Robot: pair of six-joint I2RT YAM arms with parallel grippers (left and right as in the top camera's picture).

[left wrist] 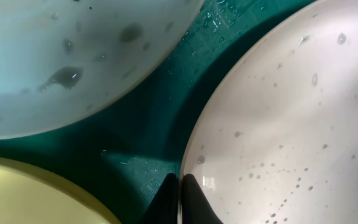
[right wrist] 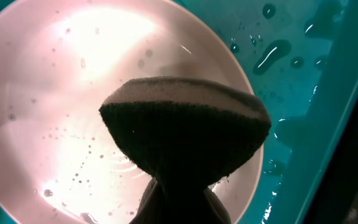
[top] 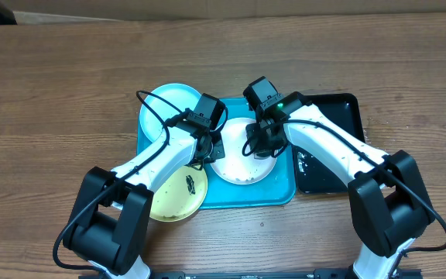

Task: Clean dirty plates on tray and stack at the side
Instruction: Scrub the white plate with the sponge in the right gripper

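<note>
White plate (top: 242, 167) lies on turquoise tray (top: 281, 195); blue plate (top: 161, 108) and yellow-green plate (top: 178, 194) lie to its left.

Glossy white plate (right wrist: 48, 93), rough dark sponge (right wrist: 185, 134)

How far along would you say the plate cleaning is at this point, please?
Done: the white plate looks nearly clean, only droplets and specks. In hand: the right end effector holds a sponge over it while the left end effector pinches its rim. Remaining: the yellow-green plate carries a dark smear, the light blue plate shows grey smudges, and no plates are stacked yet.
</note>
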